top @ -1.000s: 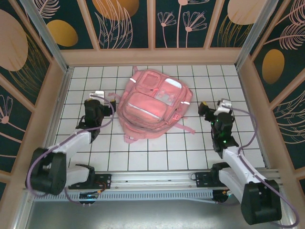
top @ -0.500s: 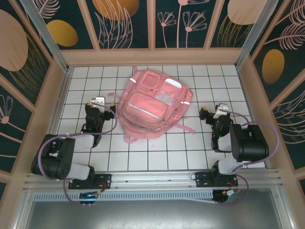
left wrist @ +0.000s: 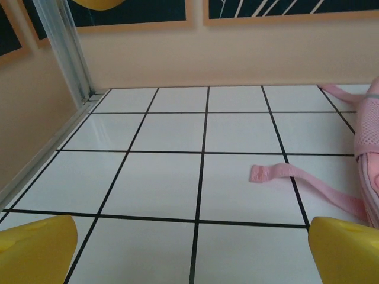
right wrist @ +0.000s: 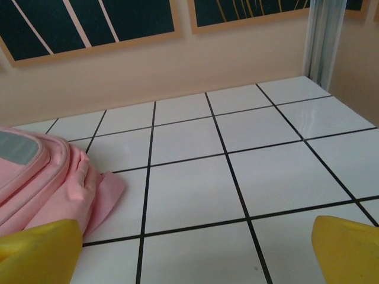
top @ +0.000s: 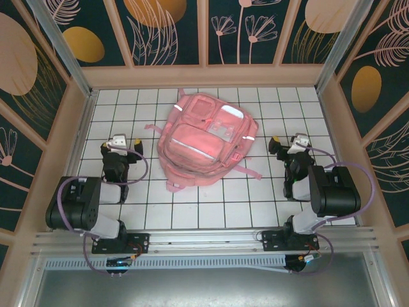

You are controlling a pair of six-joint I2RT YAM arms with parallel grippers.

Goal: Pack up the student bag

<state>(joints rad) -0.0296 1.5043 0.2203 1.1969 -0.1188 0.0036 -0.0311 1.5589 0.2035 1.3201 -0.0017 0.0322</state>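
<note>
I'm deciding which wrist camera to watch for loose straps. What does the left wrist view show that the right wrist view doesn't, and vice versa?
Left wrist: a loose pink strap lying flat on the table, running to the edge of the student bag at far right. Right wrist: the bag's rounded side, a grey panel on it, and a pink flap resting on the table. Both: the white gridded table and an open, empty hand, left hand and right hand alike.

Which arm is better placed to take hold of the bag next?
Right, slightly. The right end effector, open, stands closer to the bag: its wrist view has pink fabric beside one of its fingers. The left end effector, also open, faces mainly a loose strap.
</note>
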